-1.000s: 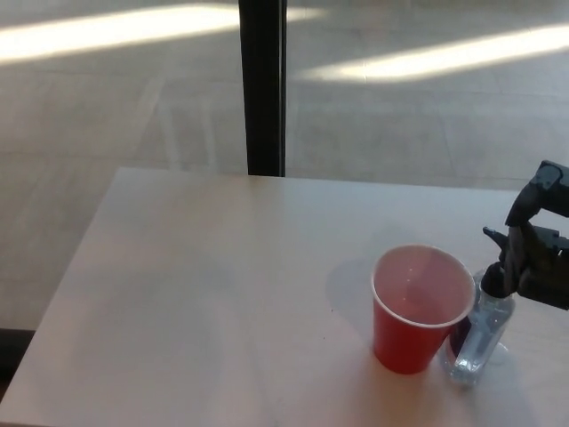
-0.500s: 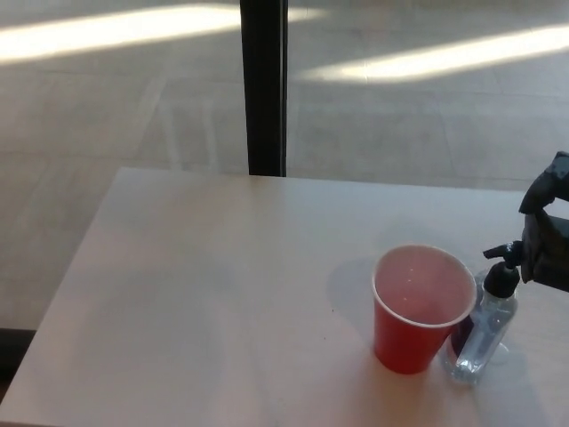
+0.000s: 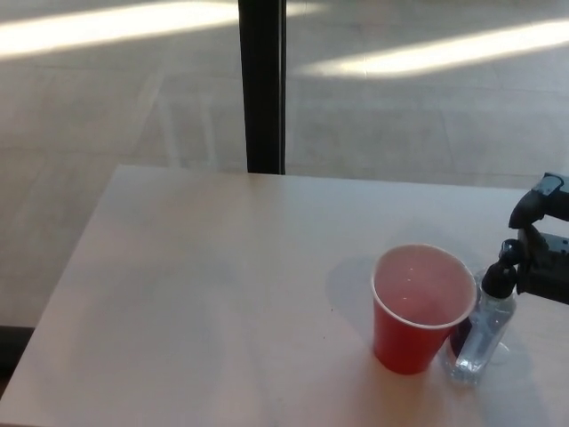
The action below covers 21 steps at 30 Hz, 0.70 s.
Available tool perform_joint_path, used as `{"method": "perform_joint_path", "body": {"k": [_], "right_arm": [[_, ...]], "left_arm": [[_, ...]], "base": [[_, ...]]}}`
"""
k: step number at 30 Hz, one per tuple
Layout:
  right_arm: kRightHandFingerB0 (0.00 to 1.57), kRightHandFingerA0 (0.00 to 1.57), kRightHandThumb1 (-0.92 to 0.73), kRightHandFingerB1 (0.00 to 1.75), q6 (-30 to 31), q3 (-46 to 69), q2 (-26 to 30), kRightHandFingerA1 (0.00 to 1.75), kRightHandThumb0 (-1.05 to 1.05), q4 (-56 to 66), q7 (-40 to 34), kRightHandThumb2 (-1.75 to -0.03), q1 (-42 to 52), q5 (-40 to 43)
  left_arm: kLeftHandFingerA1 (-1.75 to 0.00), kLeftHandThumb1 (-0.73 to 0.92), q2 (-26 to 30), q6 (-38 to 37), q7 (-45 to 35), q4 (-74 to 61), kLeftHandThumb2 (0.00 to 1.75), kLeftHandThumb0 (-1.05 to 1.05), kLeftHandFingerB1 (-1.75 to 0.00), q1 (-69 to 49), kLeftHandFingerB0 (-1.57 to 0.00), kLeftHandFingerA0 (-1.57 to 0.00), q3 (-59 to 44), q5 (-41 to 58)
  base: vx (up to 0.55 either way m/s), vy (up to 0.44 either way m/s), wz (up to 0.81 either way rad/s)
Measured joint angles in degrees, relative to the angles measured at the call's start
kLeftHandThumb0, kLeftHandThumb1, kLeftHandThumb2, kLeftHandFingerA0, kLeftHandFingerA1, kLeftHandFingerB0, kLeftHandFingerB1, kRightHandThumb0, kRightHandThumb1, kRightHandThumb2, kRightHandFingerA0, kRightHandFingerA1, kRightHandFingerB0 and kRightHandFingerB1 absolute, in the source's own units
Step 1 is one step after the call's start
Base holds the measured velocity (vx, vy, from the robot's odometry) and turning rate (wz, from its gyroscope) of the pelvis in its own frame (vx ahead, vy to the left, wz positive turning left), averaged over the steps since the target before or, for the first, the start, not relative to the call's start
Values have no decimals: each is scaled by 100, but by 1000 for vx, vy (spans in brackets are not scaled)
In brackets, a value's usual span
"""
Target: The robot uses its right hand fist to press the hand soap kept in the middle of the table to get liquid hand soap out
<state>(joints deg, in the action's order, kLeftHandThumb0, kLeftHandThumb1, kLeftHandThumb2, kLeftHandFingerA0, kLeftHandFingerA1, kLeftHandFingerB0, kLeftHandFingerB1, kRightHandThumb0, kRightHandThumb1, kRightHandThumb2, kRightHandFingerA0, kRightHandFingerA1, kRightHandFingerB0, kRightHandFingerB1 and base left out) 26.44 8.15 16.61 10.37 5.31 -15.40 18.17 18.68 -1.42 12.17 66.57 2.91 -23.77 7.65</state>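
Back down and inward since half a second ago: right hand, at the 3 o'clock edge, now against the black pump head of the soap bottle again after lifting off and out to the right. Fingers curled into a dark mass; whether fully fisted, impossible to tell, since half of it is cut off by the frame. Camera tipped a touch, so the slight shift of the whole scene is not a move of the things.

Soap bottle upright at about 4 o'clock on the table, not in the middle, touching or just beside the red cup on its right flank. Spout apparently turned away from the cup, though too small to be sure.

Progress, as a judgement: contact with the pump regained, press either starting or about to repeat. No soap visible in the cup or on the table. Pump height not readable.

Nearby: dark pillar behind the table at 12 o'clock, sunlit floor beyond. Nothing over the pump but the hand itself; cup close enough to be nudged. Left hand out of sight.
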Motion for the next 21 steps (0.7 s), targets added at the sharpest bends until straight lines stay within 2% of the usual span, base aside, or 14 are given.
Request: {"method": "perform_joint_path", "body": {"k": [3,4,5,6,9,10,11,13,14,16,18,20,21], "right_arm": [[74,95,-53,164,54,2,0,175,-14,129,3,-126,0,-12],[74,95,-53,163,75,2,0,175,-14,148,4,-127,0,-15],[75,96,-52,161,92,7,0,175,-14,164,6,-128,0,-17],[76,98,-54,157,120,18,0,175,-14,196,8,-126,0,-17],[77,99,-56,156,239,70,-6,175,-14,322,8,-124,0,-12],[77,99,-57,156,277,85,-12,175,-15,352,8,-122,0,-10],[77,99,-55,155,324,104,-18,175,-14,382,9,-124,0,-6],[77,99,-52,154,390,135,-23,175,-14,430,21,-126,-2,-3],[77,100,-50,152,411,143,-23,175,-15,445,34,-129,-6,-4],[78,100,-51,149,448,224,-21,175,-15,528,48,-128,-108,11],[79,101,-51,148,468,301,-18,175,-15,591,47,-128,-222,25],[79,101,-51,148,512,421,-14,175,-15,699,45,-128,-426,42],[77,98,-52,150,526,447,-14,175,-16,717,45,-124,-473,44]], "left_arm": [[-123,84,0,0,0,10,126,-42,-99,-7,-31,-55,0,0],[-121,86,0,0,0,11,124,-41,-94,-10,-27,-55,0,0],[-129,85,0,0,0,10,124,-41,-96,-11,-26,-56,-1,0],[-130,84,0,0,2,10,123,-41,-85,-11,-11,-56,4,-2],[-128,85,0,1,11,1,122,-41,-88,-12,-15,-54,-7,4],[-124,84,0,2,14,-6,122,-41,-81,-14,-9,-54,-9,4],[-128,87,0,2,15,-9,120,-42,-89,-16,-19,-55,-13,6],[-127,86,0,5,16,-8,123,-42,-89,-22,-23,-55,-16,9],[-123,86,0,5,15,-7,123,-42,-82,-27,-14,-54,-16,11],[-114,85,0,5,14,-8,126,-41,-82,-50,-20,-54,-18,15],[-116,84,1,5,12,-9,126,-42,-94,-61,-28,-54,-13,15],[-116,84,0,5,13,-14,126,-42,-94,-77,-28,-54,-6,16],[-114,85,1,5,13,-17,127,-41,-87,-80,-22,-53,-7,17]], "base": [[0,0,0],[0,0,0],[0,0,0],[0,0,0],[0,0,0],[0,0,0],[0,0,0],[0,0,0],[0,0,0],[0,0,0],[0,0,0],[0,0,0],[0,0,0]]}}
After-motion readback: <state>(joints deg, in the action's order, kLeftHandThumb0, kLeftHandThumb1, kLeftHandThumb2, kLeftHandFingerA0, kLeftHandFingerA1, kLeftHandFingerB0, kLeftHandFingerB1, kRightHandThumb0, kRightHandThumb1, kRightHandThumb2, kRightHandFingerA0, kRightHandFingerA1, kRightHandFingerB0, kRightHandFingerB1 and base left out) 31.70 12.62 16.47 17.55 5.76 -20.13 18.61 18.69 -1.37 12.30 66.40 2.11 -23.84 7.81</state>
